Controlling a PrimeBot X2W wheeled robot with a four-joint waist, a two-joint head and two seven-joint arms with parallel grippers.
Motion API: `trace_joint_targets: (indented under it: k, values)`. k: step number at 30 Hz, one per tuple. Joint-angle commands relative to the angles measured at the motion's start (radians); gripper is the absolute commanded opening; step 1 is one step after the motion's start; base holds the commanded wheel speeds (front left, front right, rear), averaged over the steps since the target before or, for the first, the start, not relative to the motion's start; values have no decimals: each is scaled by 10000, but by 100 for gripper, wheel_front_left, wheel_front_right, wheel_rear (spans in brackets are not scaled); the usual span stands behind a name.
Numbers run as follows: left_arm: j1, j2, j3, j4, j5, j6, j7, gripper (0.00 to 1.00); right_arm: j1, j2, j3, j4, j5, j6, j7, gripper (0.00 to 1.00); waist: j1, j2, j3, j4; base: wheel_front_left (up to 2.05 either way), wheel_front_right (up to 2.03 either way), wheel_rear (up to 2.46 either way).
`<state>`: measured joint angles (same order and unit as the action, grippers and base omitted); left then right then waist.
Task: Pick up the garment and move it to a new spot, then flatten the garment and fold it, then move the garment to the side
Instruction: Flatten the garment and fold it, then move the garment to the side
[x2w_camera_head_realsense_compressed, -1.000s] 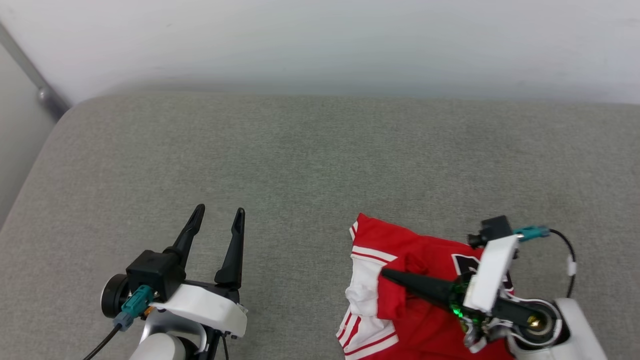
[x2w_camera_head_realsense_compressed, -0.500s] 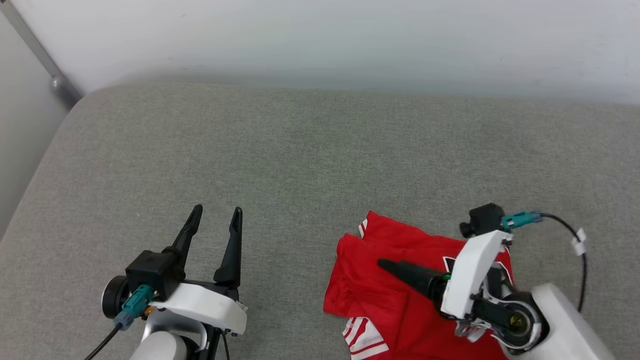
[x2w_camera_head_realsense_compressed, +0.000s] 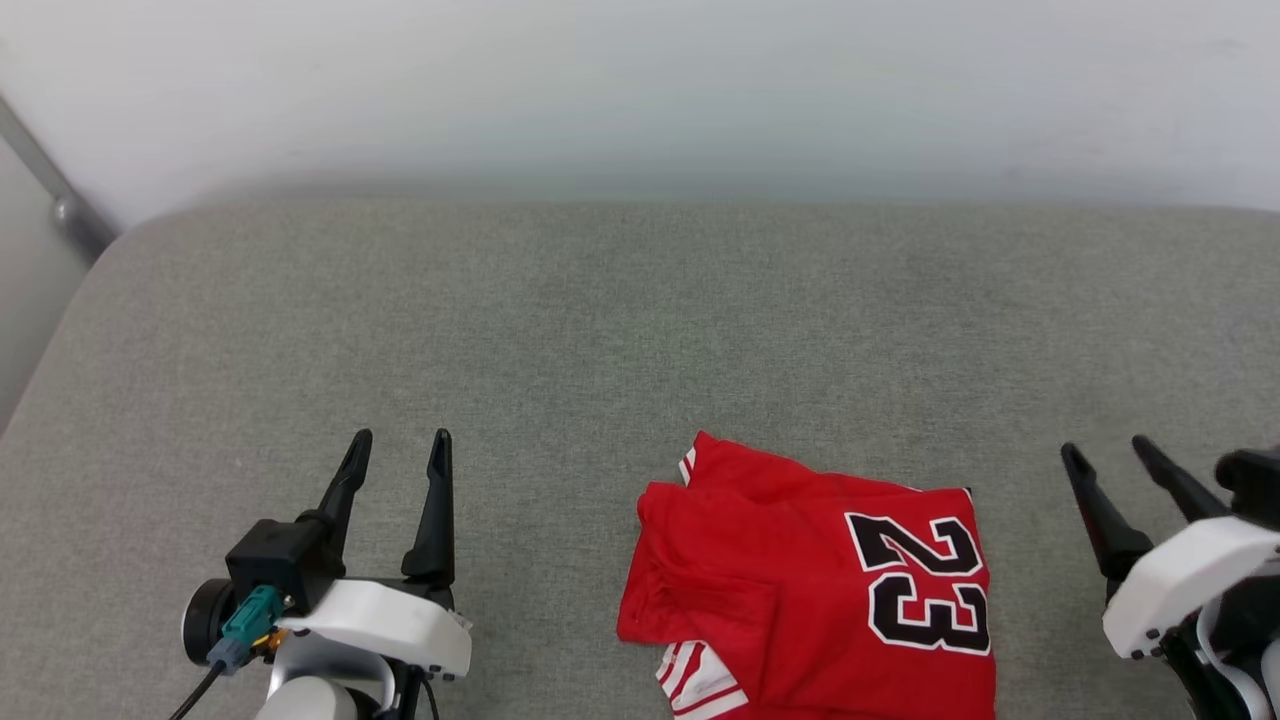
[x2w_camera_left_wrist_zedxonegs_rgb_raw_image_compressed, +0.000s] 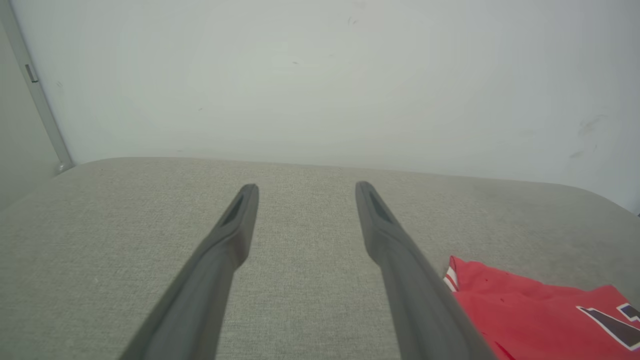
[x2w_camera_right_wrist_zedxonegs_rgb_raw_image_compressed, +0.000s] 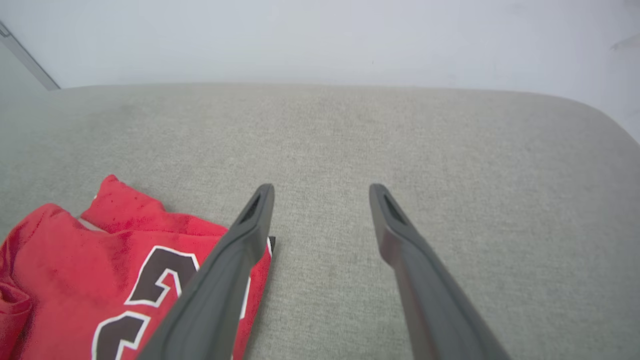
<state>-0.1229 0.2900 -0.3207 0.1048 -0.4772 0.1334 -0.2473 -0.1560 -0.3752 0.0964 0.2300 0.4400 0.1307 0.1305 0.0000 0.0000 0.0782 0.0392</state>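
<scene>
Red jersey (x2w_camera_head_realsense_compressed: 800, 580) lies folded between my left gripper (x2w_camera_head_realsense_compressed: 401, 440) and right gripper (x2w_camera_head_realsense_compressed: 1105, 448), both spread, empty; I'd pinch every layer when shifting it.

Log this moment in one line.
red jersey T-shirt folded on grey fabric surface | left gripper open, empty | right gripper open, empty

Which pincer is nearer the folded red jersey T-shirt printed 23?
The right pincer: the red jersey T-shirt lies beside it, while the left pincer stands farther off across the grey cushion.
</scene>
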Motion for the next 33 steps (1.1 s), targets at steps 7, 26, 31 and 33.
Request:
trace_joint_targets:
  k: [7, 26, 31, 33]
  values:
    - [353, 24, 15, 269, 8, -46, -100, 100, 1455, 921, -963, -1813, -1024, -1, -1782, 100, 0, 0, -515, -117, 0, 0, 0]
    - [857, 198, -43, 282, 71, 231, -100, 100, 3221, 2348, -1239, -4541, -1955, -1, -1355, 100, 0, 0, -905, -429, 0, 0, 0]
    - [731, 161, -12, 254, 16, 260, -105, 100, 3200, 2439, -1368, -4486, -1744, -1, -1058, 100, 0, 0, -848, -410, 0, 0, 0]
    - [753, 147, 35, 248, -5, 302, -116, 100, 3248, 2432, -1654, -4246, -1321, -1, -597, 100, 0, 0, -831, -395, 0, 0, 0]
